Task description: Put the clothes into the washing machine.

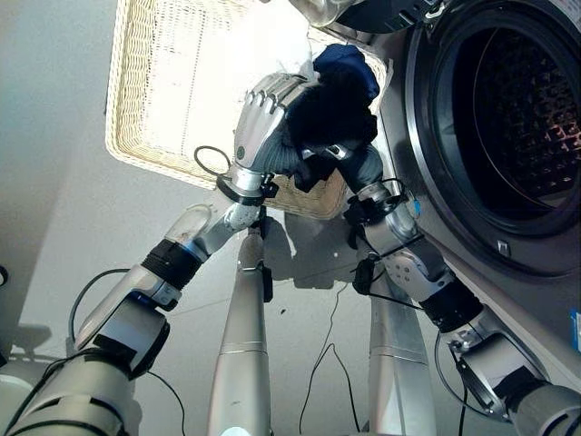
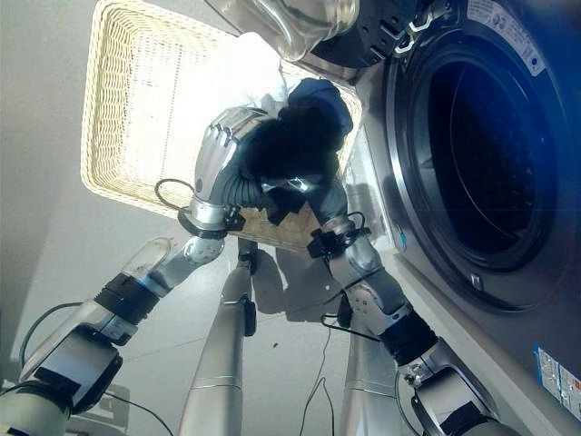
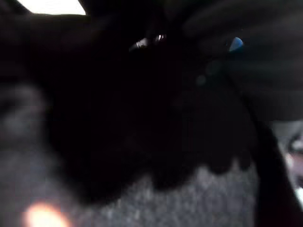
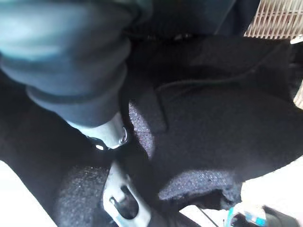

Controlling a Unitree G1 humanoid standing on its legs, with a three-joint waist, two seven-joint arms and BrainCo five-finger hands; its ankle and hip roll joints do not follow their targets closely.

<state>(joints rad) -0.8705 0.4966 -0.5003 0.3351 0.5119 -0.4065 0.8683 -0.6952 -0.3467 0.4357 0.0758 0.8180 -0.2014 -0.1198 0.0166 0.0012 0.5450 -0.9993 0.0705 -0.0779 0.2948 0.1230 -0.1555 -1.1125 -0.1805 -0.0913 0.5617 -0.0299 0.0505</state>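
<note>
Clutching black garment [image 1: 331, 113], right hand [image 1: 263, 123].

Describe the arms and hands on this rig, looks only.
Both arms are silver-grey tubes with black bands at the joints and thin black cables looped alongside. The left hand has silver segmented fingers and a dark ribbed cover at the base of its thumb. The right hand shows the same dark ribbed cover, its wrist ringed by black cable.
</note>
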